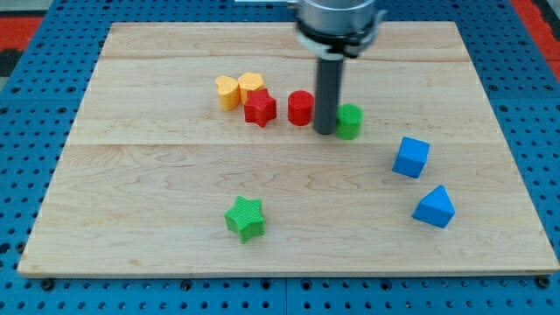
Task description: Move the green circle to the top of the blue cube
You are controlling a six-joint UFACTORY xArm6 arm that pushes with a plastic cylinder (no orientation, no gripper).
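Note:
The green circle point(350, 121) stands on the wooden board a little right of centre, in the upper half. The blue cube point(410, 157) lies to its lower right, apart from it. My tip point(325, 131) rests on the board right against the green circle's left side, between it and the red cylinder point(300, 108). The rod hides part of the green circle's left edge.
A red star point(260, 108) and two yellow blocks, a heart point(227, 91) and a hexagon-like one point(251, 83), sit left of the red cylinder. A blue triangular block point(434, 207) lies below the blue cube. A green star point(245, 218) sits near the view's bottom centre.

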